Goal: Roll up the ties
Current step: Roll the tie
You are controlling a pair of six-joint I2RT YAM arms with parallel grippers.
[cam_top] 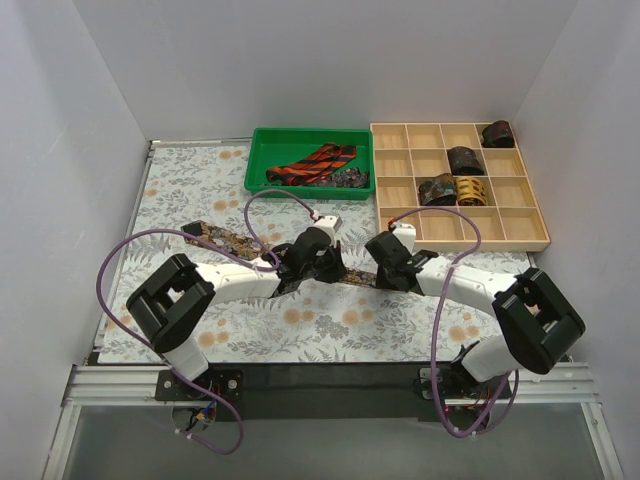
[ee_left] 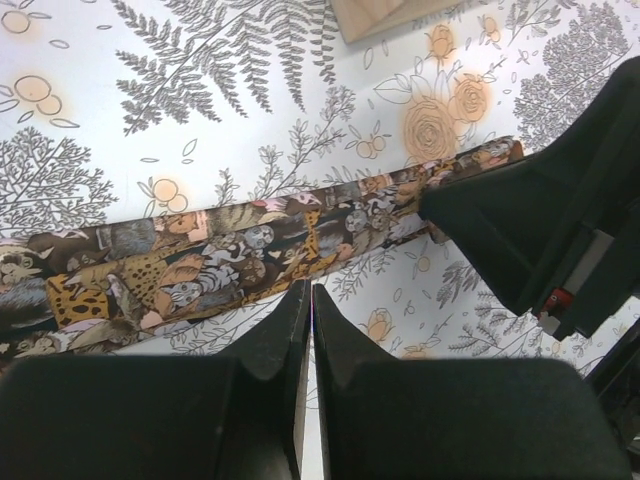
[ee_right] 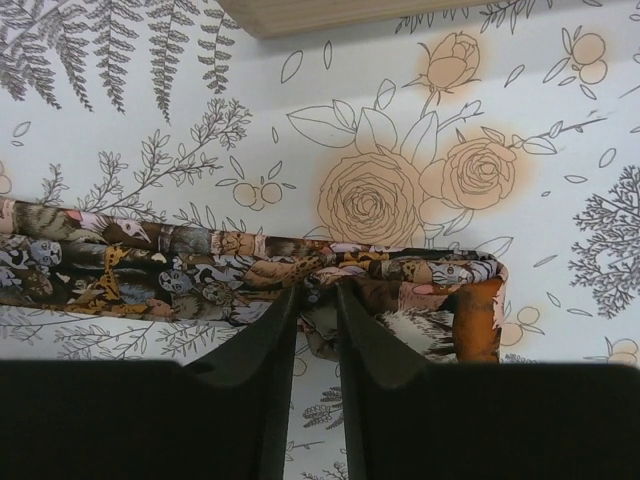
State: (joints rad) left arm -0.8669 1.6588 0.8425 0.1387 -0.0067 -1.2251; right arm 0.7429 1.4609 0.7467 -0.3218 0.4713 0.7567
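One tie (ee_right: 150,270) barely started: our right gripper (ee_right: 318,295) pinches its folded end, left gripper (ee_left: 305,292) pressed together. Next, we coil tightly.

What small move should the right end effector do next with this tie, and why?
Probably turn the right end effector to roll the folded end of the tie over toward the left end effector. That end is only doubled back, no coil yet, and the rest lies flat on the table covering.
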